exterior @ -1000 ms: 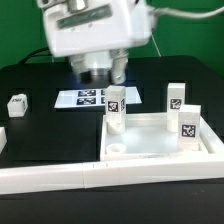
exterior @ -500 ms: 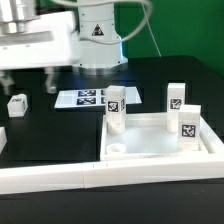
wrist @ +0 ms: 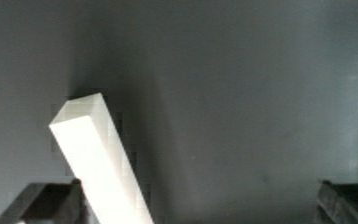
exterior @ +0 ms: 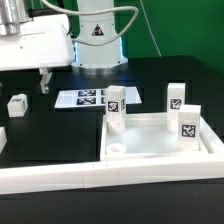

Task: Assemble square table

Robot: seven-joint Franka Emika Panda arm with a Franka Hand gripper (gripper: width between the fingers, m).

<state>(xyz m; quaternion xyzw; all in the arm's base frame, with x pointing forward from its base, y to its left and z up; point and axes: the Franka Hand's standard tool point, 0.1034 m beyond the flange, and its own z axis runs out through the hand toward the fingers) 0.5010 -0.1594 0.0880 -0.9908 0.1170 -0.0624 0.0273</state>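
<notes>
The square tabletop [exterior: 150,140] lies with its raised rim up at the exterior view's right. Three white tagged legs stand upright in its corners: one far left, one far right, one near right. A fourth small leg [exterior: 16,104] lies loose on the black table at the left. My gripper [exterior: 43,82] hangs high at the upper left, above and behind the loose leg, apart from it. In the wrist view the gripper [wrist: 194,205] is open and empty, fingers [wrist: 43,202] wide apart. A slanted white bar [wrist: 96,150] lies below, near one finger; I cannot tell which part it is.
The marker board [exterior: 88,98] lies flat behind the tabletop. The long white border wall [exterior: 100,175] runs along the front edge, with a short white piece [exterior: 2,135] at the far left. The arm's base [exterior: 98,40] stands at the back.
The gripper has moved from above the marker board to the exterior view's left, now over the left part of the table. The tabletop and legs have not moved.
</notes>
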